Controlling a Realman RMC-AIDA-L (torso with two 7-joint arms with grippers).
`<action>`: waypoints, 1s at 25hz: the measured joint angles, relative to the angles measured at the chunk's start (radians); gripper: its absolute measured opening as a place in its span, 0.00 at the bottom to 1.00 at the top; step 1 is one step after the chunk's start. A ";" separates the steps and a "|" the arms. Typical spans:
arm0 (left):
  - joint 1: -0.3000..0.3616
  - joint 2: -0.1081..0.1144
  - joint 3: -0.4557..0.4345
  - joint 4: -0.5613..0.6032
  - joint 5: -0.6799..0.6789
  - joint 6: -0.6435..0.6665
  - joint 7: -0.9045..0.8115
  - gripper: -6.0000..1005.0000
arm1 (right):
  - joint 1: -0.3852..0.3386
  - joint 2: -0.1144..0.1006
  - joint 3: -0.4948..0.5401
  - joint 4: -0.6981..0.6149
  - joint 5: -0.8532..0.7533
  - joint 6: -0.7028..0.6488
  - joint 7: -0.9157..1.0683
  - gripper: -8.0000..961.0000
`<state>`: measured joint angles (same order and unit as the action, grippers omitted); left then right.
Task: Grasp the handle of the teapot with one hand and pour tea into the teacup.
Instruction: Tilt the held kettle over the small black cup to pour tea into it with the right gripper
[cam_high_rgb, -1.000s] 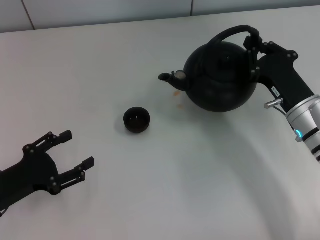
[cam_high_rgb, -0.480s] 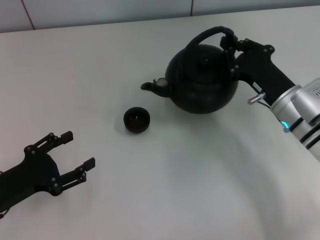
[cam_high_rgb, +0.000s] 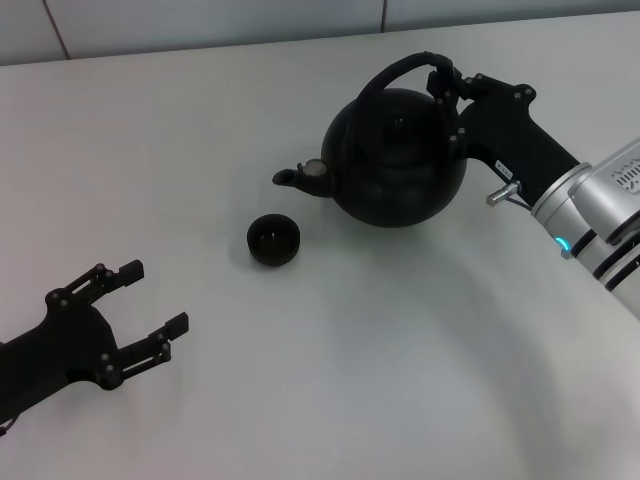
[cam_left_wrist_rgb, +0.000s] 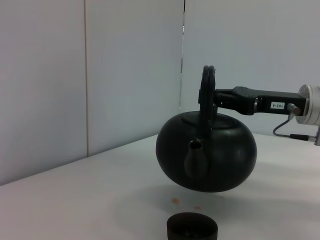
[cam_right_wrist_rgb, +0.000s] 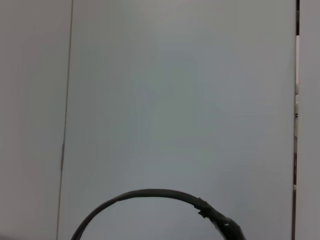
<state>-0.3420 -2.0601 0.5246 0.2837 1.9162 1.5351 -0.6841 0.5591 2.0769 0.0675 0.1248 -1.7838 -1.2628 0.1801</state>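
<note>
Bright even overhead light, soft diffuse shadow under the teapot (cam_high_rgb: 398, 158), no glare, sharp focus

White table (cam_high_rgb: 330, 400) filling most of the frame; pale panelled wall (cam_high_rgb: 200, 20) running along the upper edge, dark seams dividing it; soft shadows lying lower right.

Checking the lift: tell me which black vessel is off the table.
The teapot, held up by its handle in the right hand; the small teacup sits on the table.

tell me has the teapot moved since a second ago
Yes. The teapot, held by its handle in the right gripper, has shifted left toward the teacup, which stayed put.
</note>
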 joint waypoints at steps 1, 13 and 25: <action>0.000 0.000 0.000 0.000 0.000 0.000 0.000 0.83 | 0.001 0.000 0.000 -0.002 -0.002 0.000 -0.003 0.09; 0.000 0.000 0.000 -0.003 -0.002 -0.001 0.000 0.83 | 0.015 0.003 0.000 -0.049 -0.058 -0.008 -0.052 0.09; 0.000 0.000 0.000 -0.002 -0.010 -0.003 0.000 0.83 | 0.031 0.003 0.000 -0.068 -0.068 -0.021 -0.131 0.09</action>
<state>-0.3421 -2.0601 0.5246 0.2820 1.9067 1.5323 -0.6842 0.5899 2.0802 0.0675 0.0570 -1.8515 -1.2841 0.0488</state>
